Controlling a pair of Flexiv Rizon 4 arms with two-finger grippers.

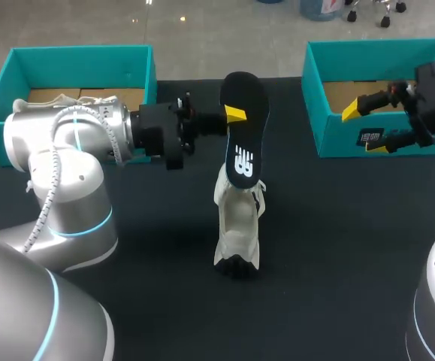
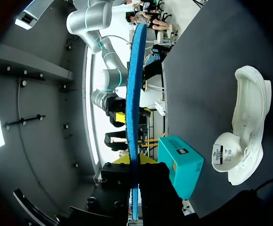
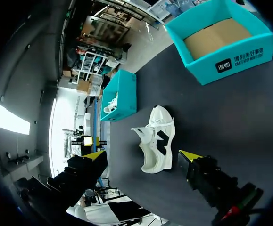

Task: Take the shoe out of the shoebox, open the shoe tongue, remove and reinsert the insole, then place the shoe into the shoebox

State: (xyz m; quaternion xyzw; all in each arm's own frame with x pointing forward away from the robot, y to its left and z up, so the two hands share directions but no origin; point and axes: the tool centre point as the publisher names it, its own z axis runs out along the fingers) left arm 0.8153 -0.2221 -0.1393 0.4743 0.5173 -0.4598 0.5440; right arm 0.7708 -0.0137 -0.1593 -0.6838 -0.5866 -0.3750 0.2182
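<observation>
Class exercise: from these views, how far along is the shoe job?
Done: the shoe is out on the table, insole removed. In hand: the left tool grips the insole; the right tool hangs open. Left: reinsert the insole, then box the shoe.

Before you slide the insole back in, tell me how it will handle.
Probably light and bendy: the insole looks very thin edge-on. It likely keeps its shape, since it stands nearly straight out of the left pincer. Pushing it in may shift the shoe, which lies unheld.

Black table (image 1: 352, 248) carries white shoe (image 1: 238, 218), left shoebox (image 1: 82, 56), right shoebox (image 1: 337, 139) (both teal)
</observation>
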